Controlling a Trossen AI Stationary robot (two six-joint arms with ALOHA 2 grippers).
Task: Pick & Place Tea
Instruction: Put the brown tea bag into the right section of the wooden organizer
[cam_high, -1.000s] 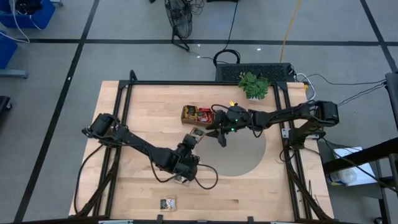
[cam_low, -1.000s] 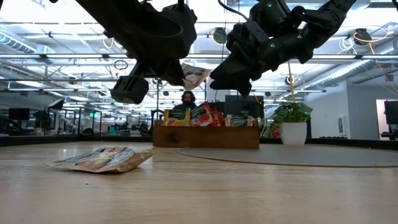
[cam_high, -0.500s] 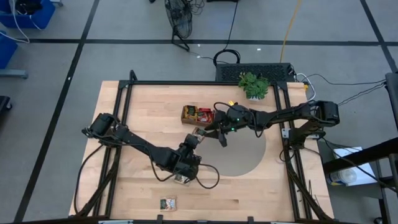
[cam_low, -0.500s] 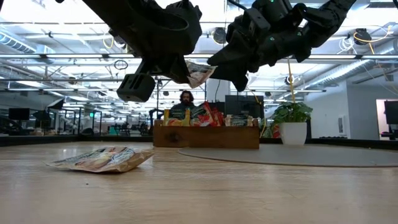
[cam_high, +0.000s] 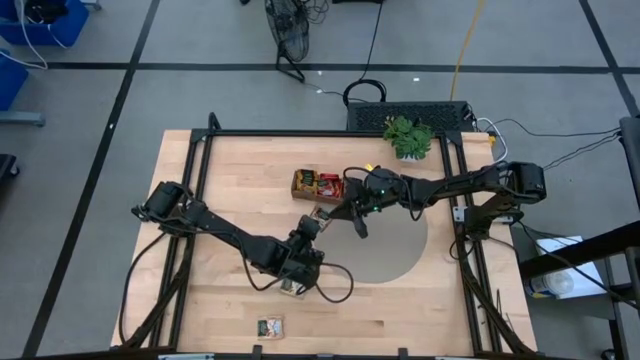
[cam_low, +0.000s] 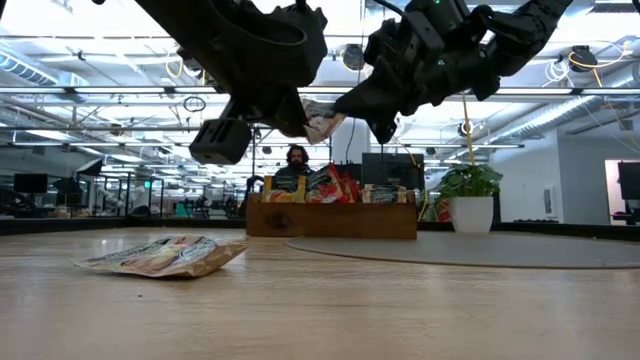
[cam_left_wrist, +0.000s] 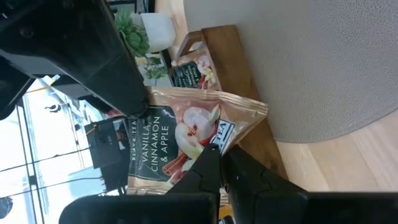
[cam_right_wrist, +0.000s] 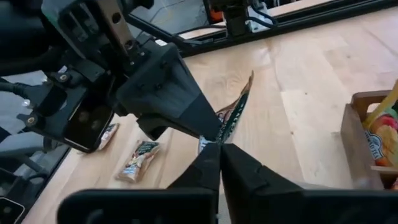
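Note:
One tea sachet (cam_left_wrist: 186, 134), printed "Vanilla Cinnamon & Apple", hangs in the air between my two grippers, above the table in front of the wooden tray (cam_high: 300, 184). My left gripper (cam_high: 316, 219) is shut on it from the near left. My right gripper (cam_high: 336, 211) is shut on it from the right. In the low view the sachet (cam_low: 320, 117) shows high above the tabletop between the two dark hands. The tray (cam_low: 330, 220) holds several red and yellow sachets standing on edge. My left gripper pinches the sachet's edge (cam_left_wrist: 208, 149) between its two fingers, slanting up from the table's near left. The sachet is clear of the table and stands out beyond the fingertips. My right gripper pinches another edge of the same sachet (cam_right_wrist: 224, 127) between its two fingers, coming nearly level from the right. In its wrist view the sachet shows edge-on and rises beyond the fingertips.
Two more sachets lie flat on the wood near the front edge (cam_high: 270, 326) (cam_high: 291, 288); the low view shows one (cam_low: 165, 255). A grey round mat (cam_high: 400, 250) lies right of centre. A small potted plant (cam_high: 408, 136) stands at the far right. A person sits beyond the table (cam_low: 298, 160).
My right gripper, open beside the sachet a second ago, has turned a little and shut on it. My left gripper has kept its hold and its place, and the sachet stays lifted clear between the two.

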